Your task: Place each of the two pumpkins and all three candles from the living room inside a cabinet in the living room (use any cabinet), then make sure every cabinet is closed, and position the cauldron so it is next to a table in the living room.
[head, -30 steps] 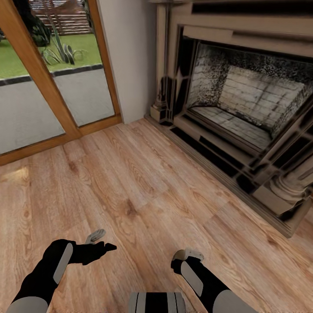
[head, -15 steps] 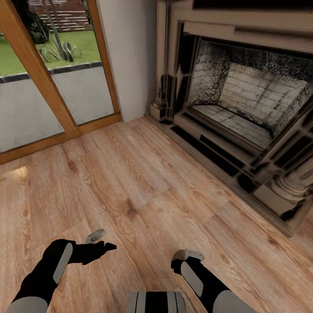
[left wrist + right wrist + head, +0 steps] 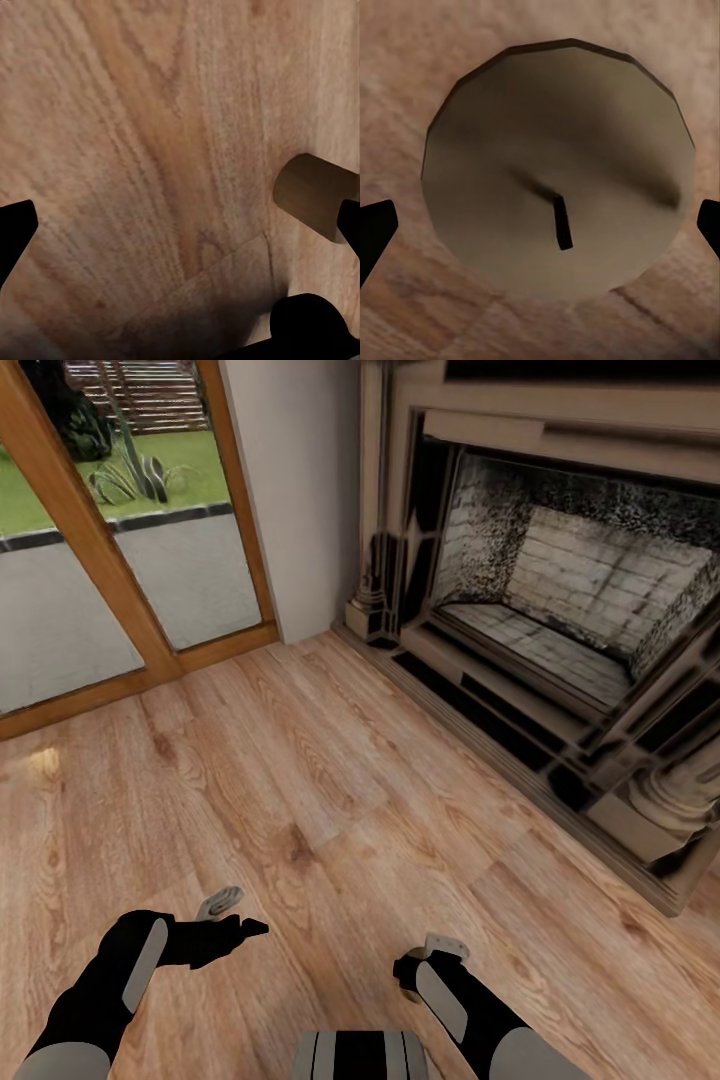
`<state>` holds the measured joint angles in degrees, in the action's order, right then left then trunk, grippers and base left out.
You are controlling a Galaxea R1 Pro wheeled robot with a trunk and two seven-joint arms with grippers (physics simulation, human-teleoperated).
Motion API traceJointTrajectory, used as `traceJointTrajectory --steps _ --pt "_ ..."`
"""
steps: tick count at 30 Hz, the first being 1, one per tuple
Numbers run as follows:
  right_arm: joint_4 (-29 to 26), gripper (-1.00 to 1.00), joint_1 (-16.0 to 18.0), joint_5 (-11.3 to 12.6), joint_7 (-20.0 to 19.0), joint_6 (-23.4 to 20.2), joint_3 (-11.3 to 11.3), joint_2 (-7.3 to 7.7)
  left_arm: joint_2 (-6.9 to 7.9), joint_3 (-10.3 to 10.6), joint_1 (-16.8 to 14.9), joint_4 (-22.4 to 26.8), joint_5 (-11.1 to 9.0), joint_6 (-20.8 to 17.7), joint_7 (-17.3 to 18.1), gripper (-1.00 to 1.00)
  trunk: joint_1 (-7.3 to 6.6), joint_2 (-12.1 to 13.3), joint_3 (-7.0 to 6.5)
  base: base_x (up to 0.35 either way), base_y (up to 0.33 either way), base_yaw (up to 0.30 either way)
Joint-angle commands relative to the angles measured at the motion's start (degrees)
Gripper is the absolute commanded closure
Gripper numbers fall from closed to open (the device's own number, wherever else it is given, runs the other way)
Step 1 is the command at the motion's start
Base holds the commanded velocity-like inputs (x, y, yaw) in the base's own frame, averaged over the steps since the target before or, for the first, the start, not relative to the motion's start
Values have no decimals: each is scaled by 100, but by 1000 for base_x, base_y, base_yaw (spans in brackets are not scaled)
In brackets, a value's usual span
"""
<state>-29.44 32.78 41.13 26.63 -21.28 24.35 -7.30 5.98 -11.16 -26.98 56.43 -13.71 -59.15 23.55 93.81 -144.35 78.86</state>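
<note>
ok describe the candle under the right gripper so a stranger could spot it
Start at the brick fireplace, then come across the wooden floor to the right gripper. The candle sits below it, between its open fingers. It is a round cream-beige disc with a short dark wick, unlike the grained planks around it.

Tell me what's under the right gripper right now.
A candle stands on the wooden floor directly below the right gripper, wick up, between the open fingertips. The floor beneath the candle is bare.
</note>
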Motion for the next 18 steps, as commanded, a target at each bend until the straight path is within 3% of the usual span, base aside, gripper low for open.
traceJointTrajectory --steps 1,18 --pt "0 -100 0 0 0 -1 0 0 0 0 0 0 0 0 0 -100 0 0 0 56 -36 0" --pt "0 -100 0 0 0 0 0 0 0 0 0 0 0 0 -2 -100 0 0 0 37 -37 0"
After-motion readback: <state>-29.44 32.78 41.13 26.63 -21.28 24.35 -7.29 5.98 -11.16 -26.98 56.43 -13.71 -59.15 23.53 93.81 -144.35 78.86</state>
